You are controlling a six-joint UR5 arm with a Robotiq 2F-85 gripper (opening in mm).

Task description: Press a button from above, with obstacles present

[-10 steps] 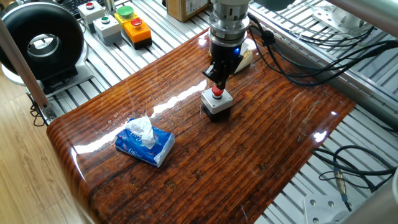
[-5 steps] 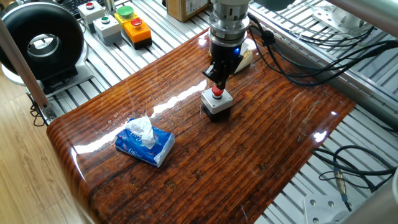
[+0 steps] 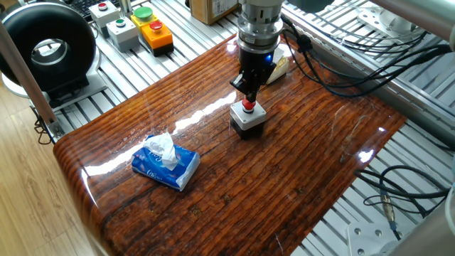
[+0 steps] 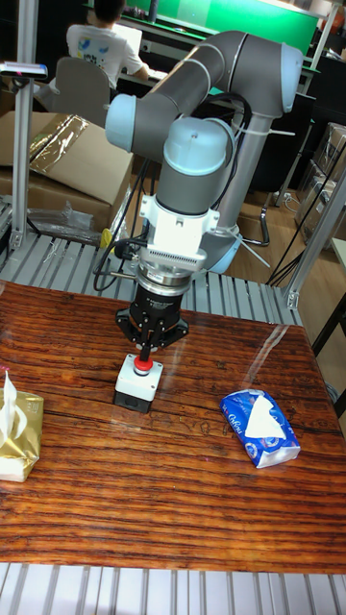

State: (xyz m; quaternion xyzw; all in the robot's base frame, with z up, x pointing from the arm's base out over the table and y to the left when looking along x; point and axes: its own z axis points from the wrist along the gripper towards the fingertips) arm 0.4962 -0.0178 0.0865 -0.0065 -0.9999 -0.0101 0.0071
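Note:
The button (image 3: 249, 107) is a small red cap on a grey-topped box with a black base (image 3: 247, 121), standing mid-table. My gripper (image 3: 249, 98) points straight down on it, and its fingertips (image 4: 144, 354) meet in a point that touches the red button (image 4: 142, 366) on its box (image 4: 136, 384). One obstacle, a blue tissue pack (image 3: 165, 165), lies toward the near-left of the table, well apart from the box; the tall fixed view has this blue pack (image 4: 260, 428) on the right. The yellowish-tan pack (image 4: 17, 432) lies on the other side, and my wrist half hides this tan pack (image 3: 282, 65).
Off the table's far-left corner stand a yellow button box (image 3: 155, 34) and grey button boxes (image 3: 121, 32). A black round device (image 3: 48, 50) sits at the left. Cables (image 3: 341, 75) trail over the table's right side. The wooden table's edge (image 3: 78, 178) is rounded.
My gripper has stayed in place above the button. The box and both tissue packs lie where they were.

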